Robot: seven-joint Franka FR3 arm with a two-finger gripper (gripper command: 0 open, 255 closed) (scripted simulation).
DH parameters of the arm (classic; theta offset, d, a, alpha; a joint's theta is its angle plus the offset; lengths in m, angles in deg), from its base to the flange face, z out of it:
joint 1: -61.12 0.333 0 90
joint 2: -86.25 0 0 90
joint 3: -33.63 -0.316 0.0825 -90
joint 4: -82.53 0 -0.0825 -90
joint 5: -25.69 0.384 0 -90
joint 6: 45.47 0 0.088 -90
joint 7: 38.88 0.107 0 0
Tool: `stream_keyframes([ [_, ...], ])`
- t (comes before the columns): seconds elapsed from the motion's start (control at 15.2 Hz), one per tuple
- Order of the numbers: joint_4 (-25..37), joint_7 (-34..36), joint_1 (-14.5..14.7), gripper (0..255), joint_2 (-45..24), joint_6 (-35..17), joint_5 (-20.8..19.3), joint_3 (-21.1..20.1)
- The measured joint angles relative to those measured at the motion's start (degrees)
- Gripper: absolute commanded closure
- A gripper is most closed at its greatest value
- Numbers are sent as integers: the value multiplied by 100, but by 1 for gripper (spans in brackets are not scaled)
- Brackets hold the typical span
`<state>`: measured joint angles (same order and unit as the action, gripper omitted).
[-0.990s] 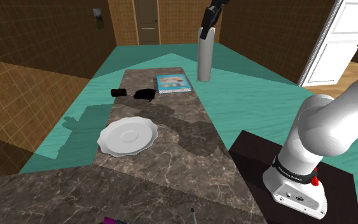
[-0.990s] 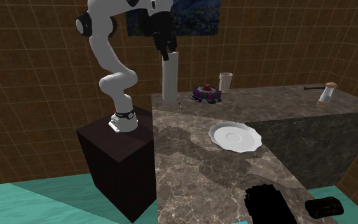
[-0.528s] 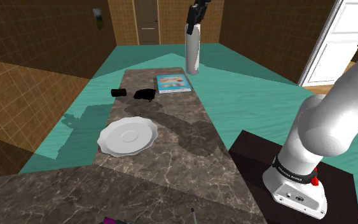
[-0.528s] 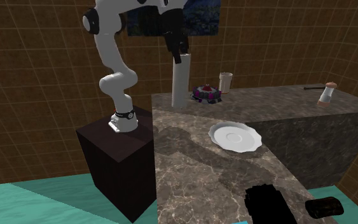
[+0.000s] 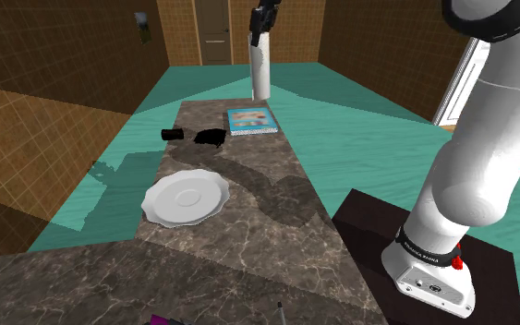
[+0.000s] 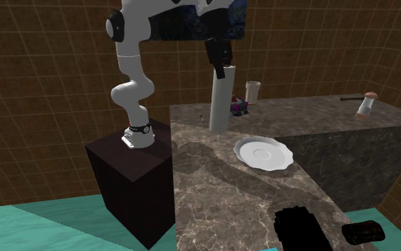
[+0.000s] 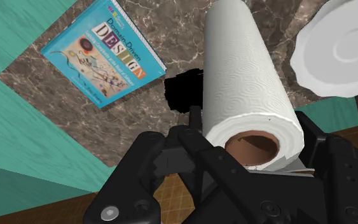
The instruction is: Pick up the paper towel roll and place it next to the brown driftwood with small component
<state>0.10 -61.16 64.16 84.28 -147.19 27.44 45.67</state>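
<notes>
Pinched the paper towel roll (image 5: 261, 72) by its top end in the tool (image 5: 265, 17), upright, clear of the desk (image 5: 248, 240) — likely to pass over the book (image 5: 251, 120), with black driftwood (image 5: 210, 138) at seven o'clock in the shoulder view.

plate (image 5: 186, 197) on counter (image 5: 248, 249), toward shoulder view's left. book (image 5: 250, 120) at far end. lump (image 5: 211, 138) just left of book, small piece (image 5: 172, 135) left of lump. paper towel roll (image 5: 260, 72) upright in air short of book. stand (image 5: 368, 217) right of counter.
</notes>
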Motion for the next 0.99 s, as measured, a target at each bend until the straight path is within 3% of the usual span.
stream_keyframes([
  [0.4,2576,-336,-425,255,-1895,736,541,127],
  [0.53,2588,-353,-440,255,-1980,666,562,122],
  [0.99,1549,-378,-335,255,-1654,-52,487,125],
])
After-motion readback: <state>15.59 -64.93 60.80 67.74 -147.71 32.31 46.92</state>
